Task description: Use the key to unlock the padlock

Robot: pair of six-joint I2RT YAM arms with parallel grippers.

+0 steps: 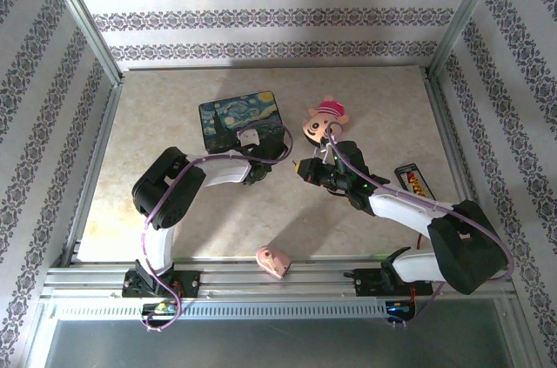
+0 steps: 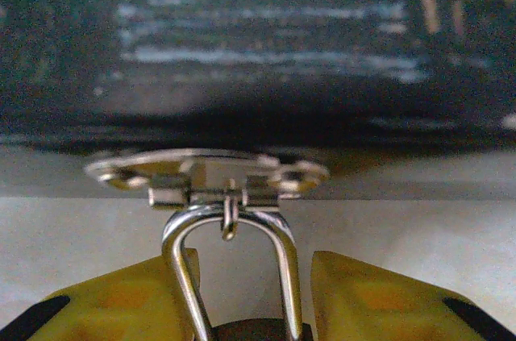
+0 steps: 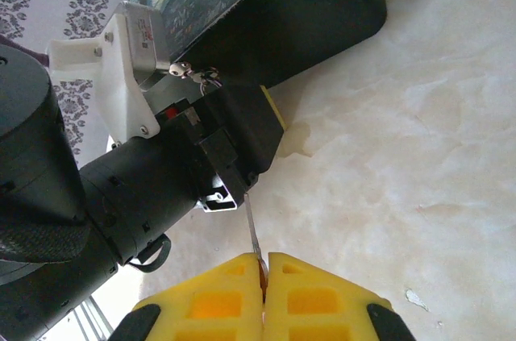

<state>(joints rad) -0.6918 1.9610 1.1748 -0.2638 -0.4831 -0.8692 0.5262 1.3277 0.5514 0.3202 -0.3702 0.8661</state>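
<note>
The padlock's silver shackle (image 2: 278, 244) hangs through the small ring of the box's brass clasp (image 2: 205, 170). My left gripper (image 2: 251, 264) is part open around the padlock, whose dark body sits low between the yellow fingers. From above, the left gripper (image 1: 254, 152) is at the front edge of the painted box (image 1: 239, 117). My right gripper (image 3: 264, 264) is shut on the key (image 3: 251, 232). The thin blade points up, and its tip reaches the underside of the left gripper's black body, below the padlock. In the top view the right gripper (image 1: 302, 168) is just right of the left one.
A pink pig toy (image 1: 326, 117) lies right of the box, close behind my right gripper. A pink wedge (image 1: 273, 260) rests at the near edge between the arm bases. A black and orange packet (image 1: 414, 180) lies at the right. Metal frame posts border the table.
</note>
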